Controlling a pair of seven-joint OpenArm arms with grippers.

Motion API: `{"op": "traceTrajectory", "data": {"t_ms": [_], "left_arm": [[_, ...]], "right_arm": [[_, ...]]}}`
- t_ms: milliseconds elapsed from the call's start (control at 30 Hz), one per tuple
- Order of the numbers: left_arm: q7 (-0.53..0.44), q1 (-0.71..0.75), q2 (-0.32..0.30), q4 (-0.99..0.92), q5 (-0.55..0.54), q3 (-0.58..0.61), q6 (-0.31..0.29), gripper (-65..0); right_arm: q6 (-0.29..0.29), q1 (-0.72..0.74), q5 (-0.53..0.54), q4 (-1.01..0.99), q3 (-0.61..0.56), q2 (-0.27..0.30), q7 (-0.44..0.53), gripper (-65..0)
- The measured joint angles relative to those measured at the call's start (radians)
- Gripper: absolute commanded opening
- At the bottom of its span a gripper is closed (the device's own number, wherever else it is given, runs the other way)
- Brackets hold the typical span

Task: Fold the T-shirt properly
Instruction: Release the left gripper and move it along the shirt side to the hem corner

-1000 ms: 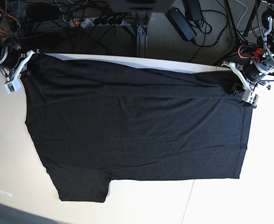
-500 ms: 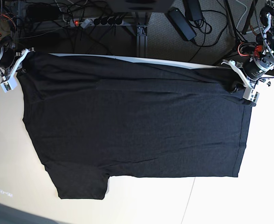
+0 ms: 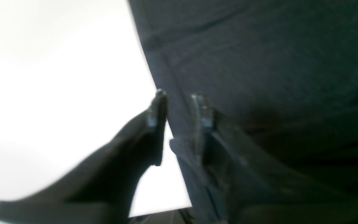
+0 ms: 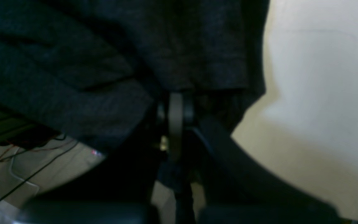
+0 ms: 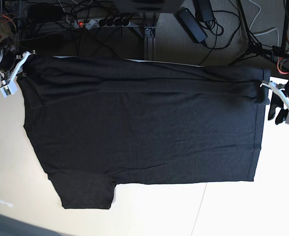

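Garment: large plain black short-sleeved cotton T-shirt (image 5: pixel 144 128), spread flat across the pale tabletop (image 5: pixel 243 211), hem end toward the left arm's side, one sleeve lying out at the near edge.
Surface condition: mostly smooth — long shallow creases run along the far edge, where the cloth overhangs the table toward the cabled floor (image 5: pixel 174 34).
Hem: stitched seam visible along the side edge in the left wrist view.
Left gripper (image 3: pixel 179 107): fingers parted narrowly, raised in the air near the hem edge; no cloth lies between them.
Right gripper (image 4: pixel 176 105): fingers clamped together on a bunched far corner of the T-shirt — fabric gathers in folds above them.
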Motion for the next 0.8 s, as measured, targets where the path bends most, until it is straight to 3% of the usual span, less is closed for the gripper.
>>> {"op": "traceTrajectory", "data": {"t_ms": [133,333,533,800], "left_arm": [[-0.113,-0.059,-0.042,-0.021,-0.004,0.004,0.001,-37.6],[-0.113,-0.307,-0.066,-0.288,-0.022,0.162,0.027,-37.4],[-0.112,-0.607,0.003,-0.715,-0.022,0.364,0.029,-37.4],[-0.151,-0.876,0.067,-1.153,-0.023,0.381,0.035,-37.4]], "right_arm": [[0.0,-0.002,0.001,0.0,0.001,0.0,0.002,-65.0],[0.0,-0.002,-0.002,-0.001,0.001,0.001,0.004,-65.0],[0.0,-0.002,-0.003,-0.002,0.002,0.001,0.004,-65.0],[0.0,-0.002,-0.003,-0.002,0.002,0.001,0.003,-65.0]]}}
